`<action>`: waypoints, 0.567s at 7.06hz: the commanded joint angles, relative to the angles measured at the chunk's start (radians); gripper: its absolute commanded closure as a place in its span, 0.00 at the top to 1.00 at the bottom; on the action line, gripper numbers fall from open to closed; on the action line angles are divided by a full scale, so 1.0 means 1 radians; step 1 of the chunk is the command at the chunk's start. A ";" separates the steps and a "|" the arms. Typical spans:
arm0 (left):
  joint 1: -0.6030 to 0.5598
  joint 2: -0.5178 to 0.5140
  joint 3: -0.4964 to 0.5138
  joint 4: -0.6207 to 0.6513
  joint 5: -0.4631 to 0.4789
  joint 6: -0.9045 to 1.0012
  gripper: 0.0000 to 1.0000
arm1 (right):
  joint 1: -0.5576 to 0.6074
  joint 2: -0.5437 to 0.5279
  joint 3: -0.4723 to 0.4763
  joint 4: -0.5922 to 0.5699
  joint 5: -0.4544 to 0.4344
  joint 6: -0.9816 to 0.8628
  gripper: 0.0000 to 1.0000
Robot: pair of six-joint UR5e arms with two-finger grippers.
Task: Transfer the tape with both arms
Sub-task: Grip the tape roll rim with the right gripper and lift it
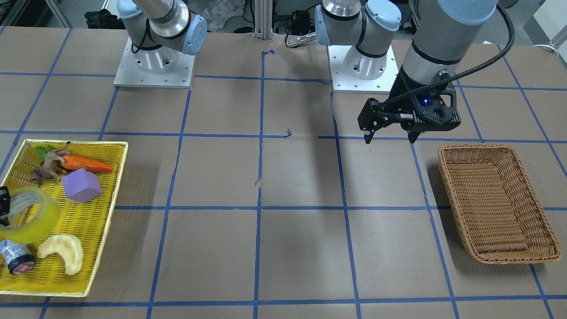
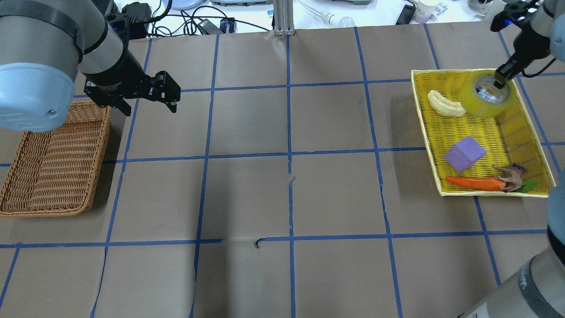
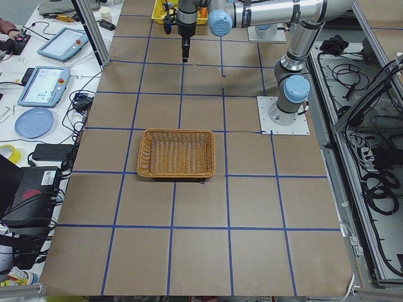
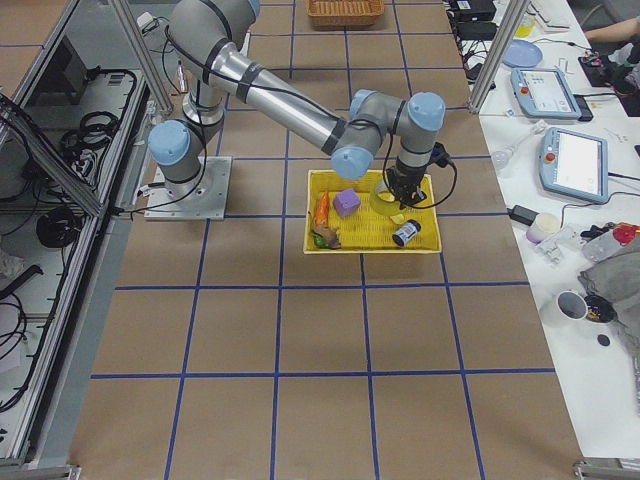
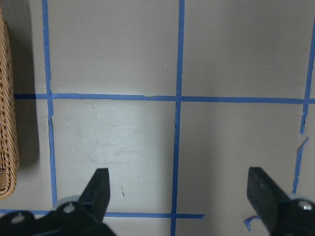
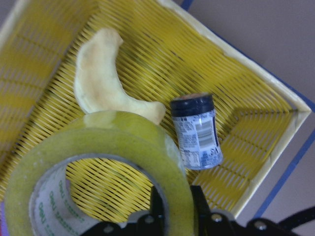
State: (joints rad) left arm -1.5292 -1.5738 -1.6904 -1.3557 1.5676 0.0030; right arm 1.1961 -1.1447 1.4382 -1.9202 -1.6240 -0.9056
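The tape [image 2: 485, 95] is pinched by its wall between the 2 jaws of the right gripper [image 2: 502, 77], tilted over the yellow tray [image 2: 425, 132], with the left gripper [image 2: 149, 108] held spread well apart from that tray.

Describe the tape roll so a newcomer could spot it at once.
Find the shallow yellow mesh tray on the robot's right. At its end farthest from the robot, beside a pale crescent-shaped pastry, the right arm's black tool pinches a wide roll of clear yellowish tape. It is the only hollow ring there, with a grey-white core.
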 commanded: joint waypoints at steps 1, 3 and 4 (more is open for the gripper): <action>0.001 0.001 -0.002 -0.002 0.002 0.000 1.00 | 0.211 0.002 -0.048 0.055 0.003 0.347 0.00; 0.001 0.005 -0.021 0.000 0.002 0.000 1.00 | 0.415 0.045 -0.051 0.043 0.001 0.672 0.00; 0.001 0.005 -0.023 0.003 0.000 0.000 1.00 | 0.519 0.077 -0.051 0.041 0.001 0.803 0.00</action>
State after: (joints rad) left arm -1.5279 -1.5704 -1.7068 -1.3555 1.5685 0.0031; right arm 1.5857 -1.1052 1.3885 -1.8759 -1.6226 -0.2828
